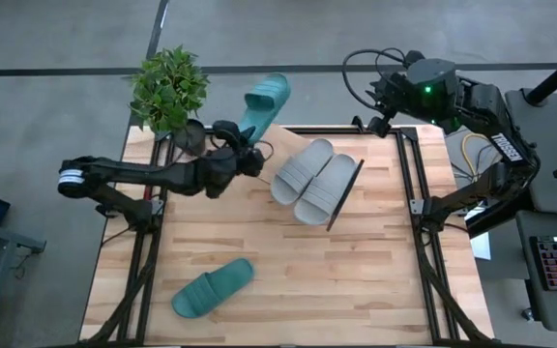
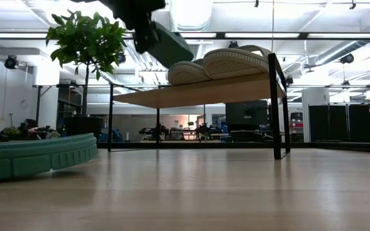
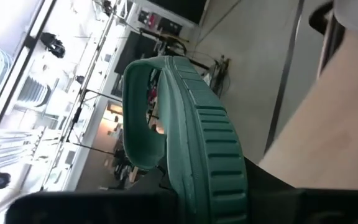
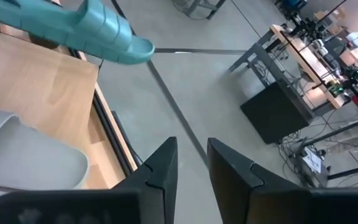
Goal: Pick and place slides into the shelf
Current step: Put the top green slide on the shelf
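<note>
Far left: a potted plant [image 1: 168, 89] at the table's back corner, clear of the work. Beside it, the left gripper [image 1: 243, 155] clamped tight on the heel end of one teal slide [image 1: 265, 104], lifted off the table [image 1: 259, 261] with its toe poking out past the back edge, seemingly carried high so as to clear the frame and come down onto the shelf [image 1: 348, 189]. Nearer the front, the second teal slide [image 1: 212, 286] flat on the wood, not yet picked. In the middle, both grey slides [image 1: 313, 179] side by side on the slanted board, touching, leaving the board's left part free for the teal pair. Far right: the right gripper [image 4: 188, 167] parked beyond the table's back right corner, fingers narrowly apart and holding nothing, probably kept out of the way.
</note>
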{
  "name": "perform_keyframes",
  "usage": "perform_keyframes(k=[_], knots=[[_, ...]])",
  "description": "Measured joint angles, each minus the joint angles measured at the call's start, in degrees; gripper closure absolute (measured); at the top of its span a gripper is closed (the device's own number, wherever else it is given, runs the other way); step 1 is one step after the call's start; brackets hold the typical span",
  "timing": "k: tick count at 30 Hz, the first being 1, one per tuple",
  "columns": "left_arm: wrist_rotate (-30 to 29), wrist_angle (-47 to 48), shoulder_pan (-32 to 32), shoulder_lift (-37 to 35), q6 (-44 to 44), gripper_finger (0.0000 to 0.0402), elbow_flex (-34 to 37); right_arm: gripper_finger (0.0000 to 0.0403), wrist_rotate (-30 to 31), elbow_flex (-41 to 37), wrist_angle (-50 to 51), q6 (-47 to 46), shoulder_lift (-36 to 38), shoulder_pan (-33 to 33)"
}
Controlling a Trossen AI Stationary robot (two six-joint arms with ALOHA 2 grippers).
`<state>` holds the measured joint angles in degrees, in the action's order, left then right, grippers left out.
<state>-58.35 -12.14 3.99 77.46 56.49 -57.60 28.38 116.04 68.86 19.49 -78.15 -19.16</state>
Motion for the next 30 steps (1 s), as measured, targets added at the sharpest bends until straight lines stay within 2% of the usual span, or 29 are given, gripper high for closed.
perform_keyframes(k=[11,26,30], knots=[[-3.1,0.2,-1.2,6.5,0.0,0.0364,0.0,0.0329,0.0,-2.9,-0.1,0.6,0.0,0.0],[-1.7,2.5,-1.3,14.2,-0.1,0.0364,0.0,0.0323,0.2,-6.2,-2.0,2.9,0.1,0.0],[0.7,2.2,-1.4,15.4,-0.1,0.0364,0.0,0.0329,0.2,-5.5,-2.3,3.0,0.2,0.0]])
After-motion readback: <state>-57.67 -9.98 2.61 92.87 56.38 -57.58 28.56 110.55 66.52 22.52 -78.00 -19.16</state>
